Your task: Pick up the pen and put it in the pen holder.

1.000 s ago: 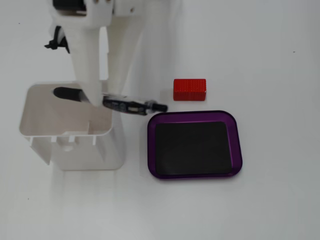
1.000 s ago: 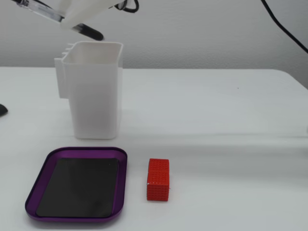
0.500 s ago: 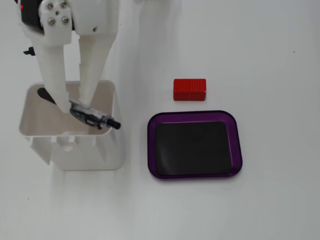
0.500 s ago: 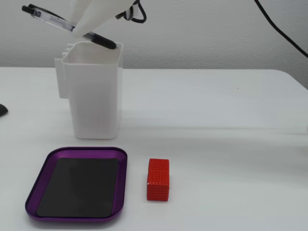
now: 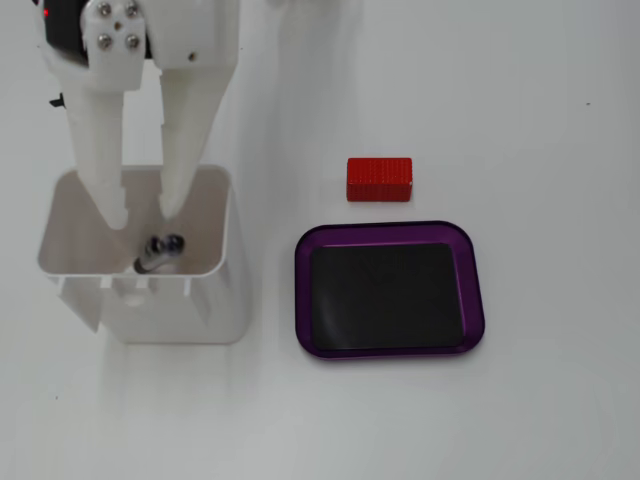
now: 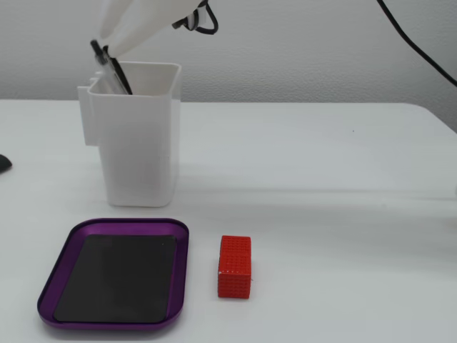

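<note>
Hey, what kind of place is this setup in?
Probably a robot test bench or lab desk, not a lived-in office: a bare white table, a few staged props, namely a white pen holder, purple tray and red block, and the arm's tool.

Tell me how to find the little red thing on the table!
Start at the tall white pen holder on the white table. In front of it, in this fixed view, lies a flat purple tray with a black inside. Just right of the tray sits the red block, small, bumpy and the only red thing there.
</note>
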Motion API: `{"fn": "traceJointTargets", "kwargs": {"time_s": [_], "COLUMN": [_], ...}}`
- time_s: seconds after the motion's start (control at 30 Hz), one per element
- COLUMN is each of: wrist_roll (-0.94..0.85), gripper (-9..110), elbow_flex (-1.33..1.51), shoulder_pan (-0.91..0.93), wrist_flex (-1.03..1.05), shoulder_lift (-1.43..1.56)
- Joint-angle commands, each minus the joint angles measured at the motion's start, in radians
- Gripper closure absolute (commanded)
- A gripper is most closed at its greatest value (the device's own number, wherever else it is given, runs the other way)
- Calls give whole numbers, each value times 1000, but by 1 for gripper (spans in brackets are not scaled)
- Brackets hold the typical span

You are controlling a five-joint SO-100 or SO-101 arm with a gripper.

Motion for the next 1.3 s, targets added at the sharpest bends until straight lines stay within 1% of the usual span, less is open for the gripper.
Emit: {"fn": "traceJointTargets", "kwargs": {"time_s": [0.0,0.13,0.23,0.33,0.57,0.67,0.8,0.9,1.03,1.13,1.27], "wrist_roll": [-6,-35,-181,-293,-463,-500,-557,-569,-557,-557,-563], "gripper": [90,89,89,89,89,89,89,89,89,89,89], "elbow_flex": [-35,-48,-106,-196,-272,-244,-34,216,609,917,1313], "shoulder_pan": [0,2,-8,-2,-6,2,-3,-6,-8,-8,-8], "wrist_flex": [18,66,126,236,529,578,575,569,500,428,253], "shoulder_lift": [37,38,64,135,371,529,765,940,1158,1325,1559]}}
